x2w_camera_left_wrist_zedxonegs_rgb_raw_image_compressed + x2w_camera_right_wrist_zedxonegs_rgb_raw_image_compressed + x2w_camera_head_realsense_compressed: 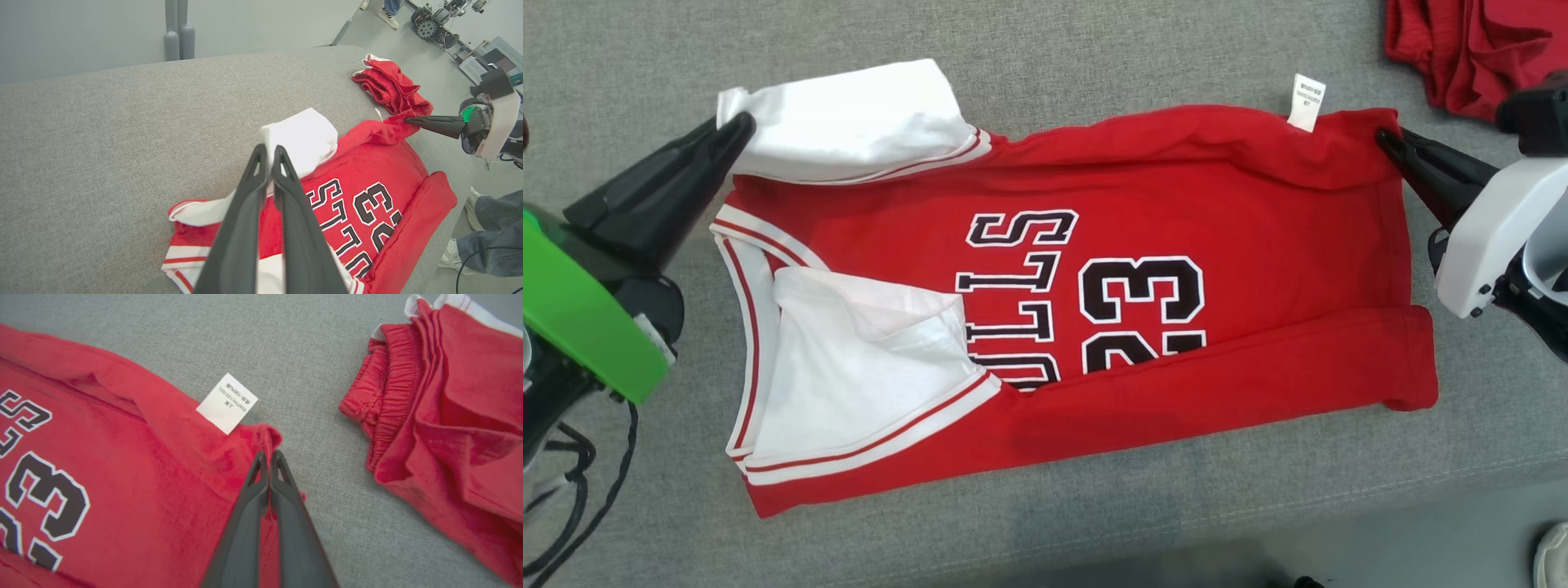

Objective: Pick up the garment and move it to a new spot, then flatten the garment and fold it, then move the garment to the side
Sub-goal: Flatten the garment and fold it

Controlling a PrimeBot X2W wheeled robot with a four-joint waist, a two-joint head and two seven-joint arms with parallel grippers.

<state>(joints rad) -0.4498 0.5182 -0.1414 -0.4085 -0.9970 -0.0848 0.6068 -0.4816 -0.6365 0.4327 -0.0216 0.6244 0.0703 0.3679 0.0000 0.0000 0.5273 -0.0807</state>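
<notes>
The garment (1143, 196) is a red jersey with white sleeves and black "23" lettering, lying stretched sideways on the grey cushion (1094, 49). Its near long edge is folded up over the print. My left gripper (742, 124) is shut on the far white sleeve's edge at the garment's left end; in the left wrist view that gripper (268, 150) pinches the white sleeve (302, 136). My right gripper (1384, 139) is shut on the garment's far right corner, near a white label (1306, 102). The right wrist view shows that gripper (268, 454) pinching the red hem (267, 437).
A second red garment (1462, 49) lies bunched at the far right of the cushion, close to my right arm. The cushion's front edge (1421, 482) runs below the jersey, with floor beyond. A person's legs and shoes (482, 237) stand past the cushion's right end.
</notes>
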